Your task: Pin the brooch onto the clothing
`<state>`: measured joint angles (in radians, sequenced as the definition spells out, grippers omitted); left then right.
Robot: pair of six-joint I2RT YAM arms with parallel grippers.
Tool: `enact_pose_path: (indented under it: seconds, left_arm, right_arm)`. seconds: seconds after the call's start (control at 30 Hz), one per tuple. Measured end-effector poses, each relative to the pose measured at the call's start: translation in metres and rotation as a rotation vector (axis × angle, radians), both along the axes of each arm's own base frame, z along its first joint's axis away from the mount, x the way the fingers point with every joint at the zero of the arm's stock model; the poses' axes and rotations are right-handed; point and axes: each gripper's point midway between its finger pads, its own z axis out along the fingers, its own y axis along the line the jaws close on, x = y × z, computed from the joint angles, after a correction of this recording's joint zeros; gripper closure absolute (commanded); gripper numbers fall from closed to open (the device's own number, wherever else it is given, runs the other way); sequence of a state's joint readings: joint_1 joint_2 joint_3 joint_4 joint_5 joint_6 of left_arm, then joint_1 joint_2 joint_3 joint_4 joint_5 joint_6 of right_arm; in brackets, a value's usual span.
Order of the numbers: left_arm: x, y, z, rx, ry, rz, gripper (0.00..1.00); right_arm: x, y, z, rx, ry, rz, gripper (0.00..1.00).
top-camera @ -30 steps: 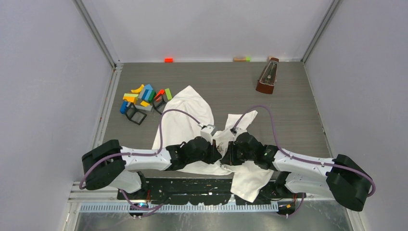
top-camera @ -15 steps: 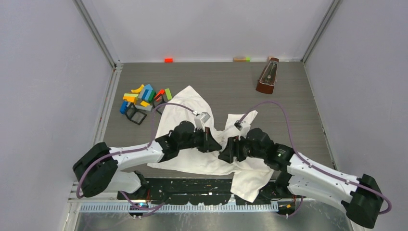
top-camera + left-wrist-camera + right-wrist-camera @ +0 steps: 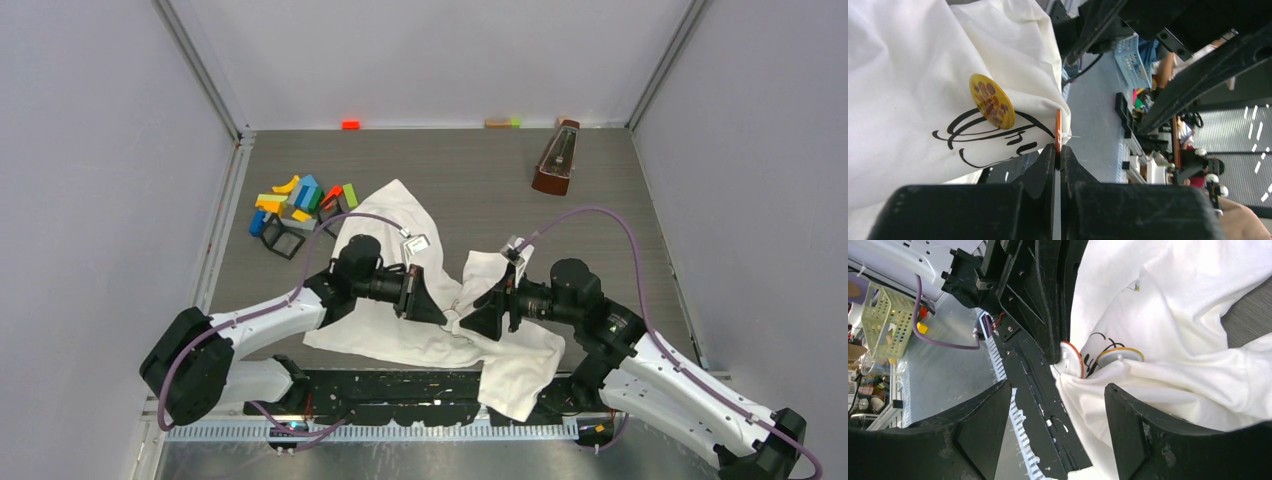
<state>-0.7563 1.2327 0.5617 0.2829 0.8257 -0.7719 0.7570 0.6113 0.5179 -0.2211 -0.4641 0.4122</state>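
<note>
Left wrist view: the left gripper (image 3: 1058,150) is closed tight on the rim of an orange brooch (image 3: 1058,131), seen edge-on, with a fold of the shirt (image 3: 908,75) pinched at the same spot. A fine point shows just past the brooch. I take it for the pin, though it is too thin to be sure. A yellow brooch (image 3: 992,101) sits on the shirt front just above the dark lettering (image 3: 978,142). It looks attached, but whether its clasp is fastened cannot be told.

Right wrist view: the right gripper (image 3: 1057,387) stands wide and holds nothing. It faces the orange brooch from near by without touching it. The back of the yellow one shows just beside it.

Top view: the shirt lies rumpled on the near half of the tabletop (image 3: 480,180), between the two arms, with one part hanging over the near edge. The two grippers are close together over its near fold.

Assessment: the step in hand appears to be fixing the orange brooch to the fold, with the left arm serving as the clamp. The next move likely falls to the right gripper. It would need to close on the cloth or clasp beside the brooch and seat the pin without pulling the fold loose. Risk: thin cloth slipping from the clamp.
</note>
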Motion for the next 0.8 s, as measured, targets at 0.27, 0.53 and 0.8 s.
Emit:
enact_pose_path:
  seconds: [0.27, 0.53, 0.8]
  left_arm:
    - [-0.02, 0.008, 0.009, -0.032, 0.048, -0.117, 1.0]
    - [-0.025, 0.01, 0.018, -0.055, 0.057, -0.166, 1.0]
    - [-0.028, 0.011, 0.02, -0.062, 0.061, -0.188, 1.0]
  right_arm:
    - [-0.01, 0.009, -0.004, 0.036, -0.017, 0.098, 0.27]
    - [-0.017, 0.021, -0.006, 0.064, 0.002, 0.19, 0.4]
    - [-0.021, 0.029, -0.017, 0.072, 0.062, 0.244, 0.52]
